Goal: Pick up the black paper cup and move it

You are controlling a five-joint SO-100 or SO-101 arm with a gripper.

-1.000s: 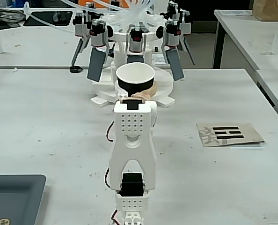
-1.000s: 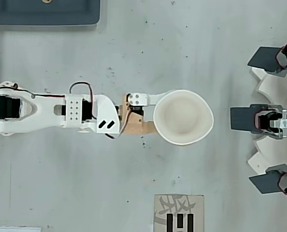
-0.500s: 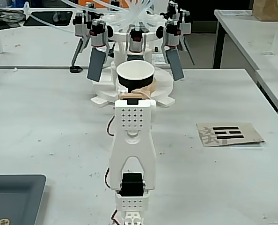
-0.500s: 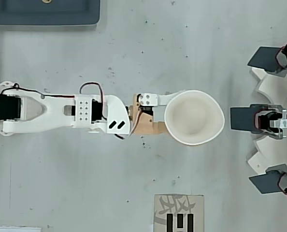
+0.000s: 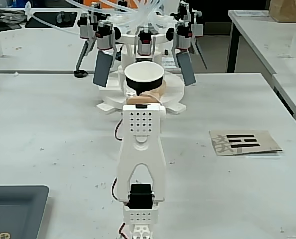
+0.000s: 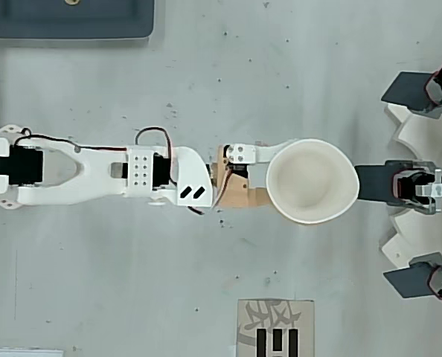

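Overall count: one arm [image 6: 94, 172], one cup [image 5: 144, 78], one paddle machine [image 5: 138, 45], one printed card [image 5: 243, 142], one dark tray [image 5: 13, 209].
Cup: black outside, white inside, rim squeezed out of round in the overhead view [image 6: 312, 181]; just before the machine.
Gripper [image 6: 280, 175]: clamped on the cup.

A pale grey table [image 5: 48, 124], speckled with small dark marks, is seen filling most of the fixed view. A second table [image 5: 38, 50] of the same colour is set behind it, with a narrow gap between them. A third table [image 5: 272, 40] on a dark leg is placed at the right, apart from the first. A dark blue-grey tray [image 5: 13, 209] is laid at the near left corner. A cardboard card [image 5: 243, 142] printed with black bars is laid flat at the right. The surfaces are evenly lit, with soft shadows. A brown box [image 5: 287, 10] is glimpsed at the top right.
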